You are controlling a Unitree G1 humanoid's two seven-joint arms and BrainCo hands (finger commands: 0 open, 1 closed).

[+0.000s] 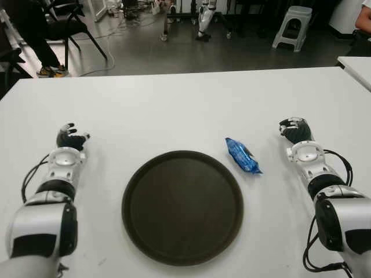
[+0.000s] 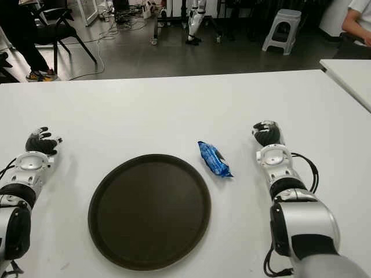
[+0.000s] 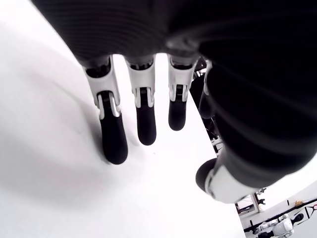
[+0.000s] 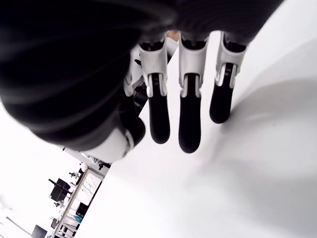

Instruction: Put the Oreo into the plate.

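Note:
A blue Oreo packet [image 1: 242,156] lies on the white table [image 1: 185,110], just right of a round dark brown plate [image 1: 182,207]. The plate holds nothing. My right hand [image 1: 295,130] shows to the right of the packet, a hand's width away, palm down. Its fingers [image 4: 189,124] are stretched out over the table and hold nothing. My left hand [image 1: 71,138] shows at the far left, beside the plate. Its fingers [image 3: 143,119] are also extended and hold nothing.
Beyond the table's far edge are a chair with a seated person [image 1: 35,35] at the left, a grey stool [image 1: 293,26] and another robot's legs [image 1: 206,20]. A second white table [image 1: 356,66] stands at the right.

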